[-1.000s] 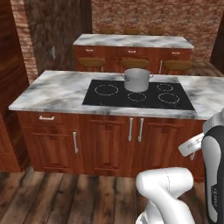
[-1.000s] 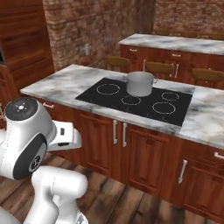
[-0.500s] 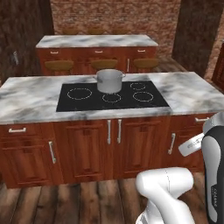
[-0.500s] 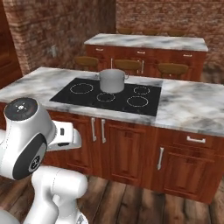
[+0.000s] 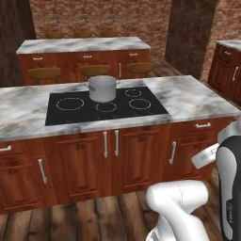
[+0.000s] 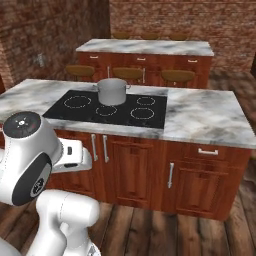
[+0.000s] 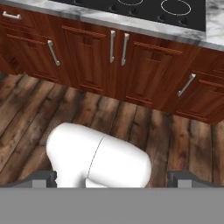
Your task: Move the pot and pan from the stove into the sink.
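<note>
The pot [image 5: 102, 88] sits at the stove's [image 5: 70, 115] back middle, unreached; the fingers [image 7: 47, 178] gape wide apart, empty.

Illumination is even and moderately bright, with no visible source. The glossy black glass cooktop [image 5: 106, 104] carries faint sheen. The grey-silver metal pot [image 5: 102, 88] casts minimal shadow. Rendering is sharp throughout (brick background dimmer), without edge distortion.

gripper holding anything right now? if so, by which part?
Nothing is held. The gripper is open, its fingers wide apart over the wooden floor, well short of the pot on the stove.
</note>
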